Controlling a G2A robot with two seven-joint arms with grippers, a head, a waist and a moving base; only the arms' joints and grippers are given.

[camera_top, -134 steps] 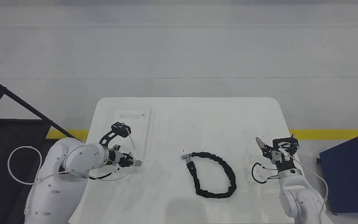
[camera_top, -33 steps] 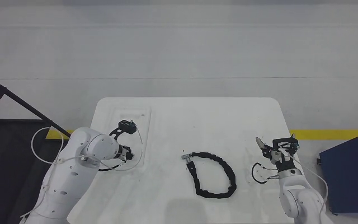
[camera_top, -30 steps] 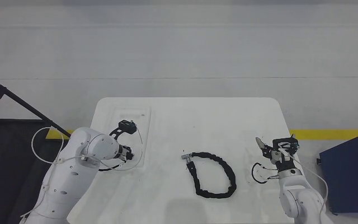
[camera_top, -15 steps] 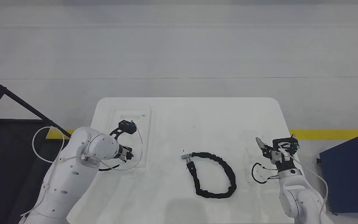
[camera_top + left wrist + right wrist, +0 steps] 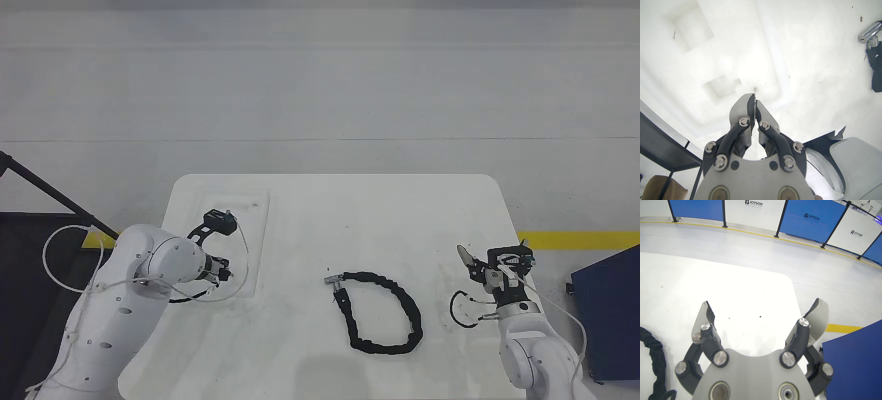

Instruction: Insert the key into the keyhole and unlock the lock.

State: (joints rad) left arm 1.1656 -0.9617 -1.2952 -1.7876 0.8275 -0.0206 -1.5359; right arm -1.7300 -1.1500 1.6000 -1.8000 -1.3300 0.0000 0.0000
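Left gripper pinched on thin key, edge-on, tip seemingly at foam tray slot. Chain lock mid-table, well apart. Keyhole end points toward left arm, the nearer one. Right gripper spread wide, empty, near table's opposite edge.

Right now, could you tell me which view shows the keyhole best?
The left wrist view: the keyhole faces it on the lock's silver end. In the top view that end is a speck; the right wrist view catches the black chain.
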